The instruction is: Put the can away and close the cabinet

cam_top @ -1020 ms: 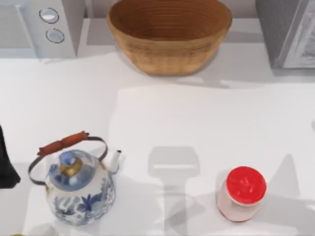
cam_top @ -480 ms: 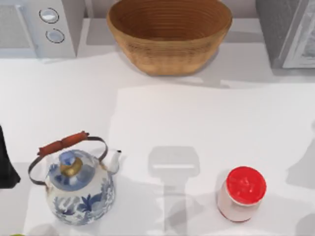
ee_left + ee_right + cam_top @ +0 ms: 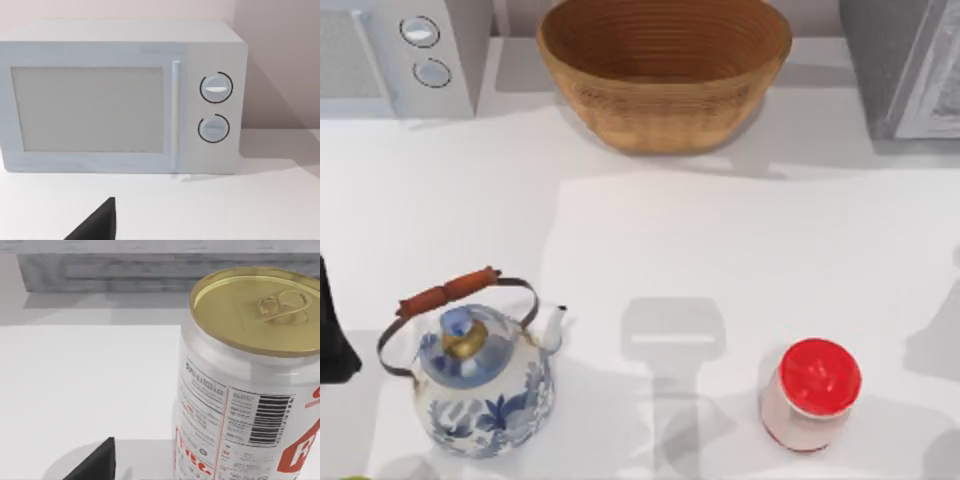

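Close before the right wrist camera stands the can (image 3: 250, 385), upright on the white bench (image 3: 85, 385), silver with a gold lid, a barcode and red lettering on its side. A dark tip of the right arm's jaws (image 3: 95, 462) juts in beside it, apart from the can; whether those jaws are spread or clenched I cannot tell. Behind the can runs the grey base of the cabinet (image 3: 150, 270).

From above, the near edge of the bench carries a blue-and-white kettle (image 3: 480, 375) with a red-wrapped handle toward the left, and a jar with a red lid (image 3: 812, 392) toward the right, well apart. The left arm (image 3: 332, 335) sits as a dark shape at the far left edge, beside the kettle; its jaws' state cannot be told. Farther back a woven basket (image 3: 665, 70) rests mid-bench, between the microwave (image 3: 405, 55) at the left rear corner and the grey cabinet (image 3: 905, 65) at the right rear

The left wrist camera faces the microwave front (image 3: 120, 97), door shut, two round dials at its side
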Available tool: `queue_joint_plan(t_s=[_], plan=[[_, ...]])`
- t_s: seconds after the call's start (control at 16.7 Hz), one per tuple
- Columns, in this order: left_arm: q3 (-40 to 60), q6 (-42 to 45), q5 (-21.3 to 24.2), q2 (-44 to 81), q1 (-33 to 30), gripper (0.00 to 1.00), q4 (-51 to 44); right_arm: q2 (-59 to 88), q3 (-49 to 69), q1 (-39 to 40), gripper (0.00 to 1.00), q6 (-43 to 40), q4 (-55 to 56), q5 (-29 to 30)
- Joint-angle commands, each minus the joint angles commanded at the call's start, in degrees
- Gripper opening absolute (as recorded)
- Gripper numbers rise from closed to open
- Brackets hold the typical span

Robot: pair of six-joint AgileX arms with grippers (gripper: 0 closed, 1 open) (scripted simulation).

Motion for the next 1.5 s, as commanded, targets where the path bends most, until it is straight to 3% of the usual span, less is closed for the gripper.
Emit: queue_joint_plan(t_s=[0.3, 0.66, 0.9, 1.5], plan=[[0.00, 0.00, 0.00, 0.00, 0.00, 1.00, 0.00, 3.79, 7.03, -0.90, 1.00, -0.24, -2.94, -0.97], [0.00, 0.00, 0.00, 0.00, 0.00, 1.00, 0.00, 9.54, 13.09, 4.20, 1.00, 1.24, -3.00, 3.93], [0.00, 0.00, 0.00, 0.00, 0.00, 1.00, 0.00, 9.64, 13.12, 4.39, 1.00, 1.29, -2.94, 4.10], [0.00, 0.00, 0.00, 0.00, 0.00, 1.00, 0.00, 9.64, 13.12, 4.39, 0.25, 1.29, -2.94, 4.10]])
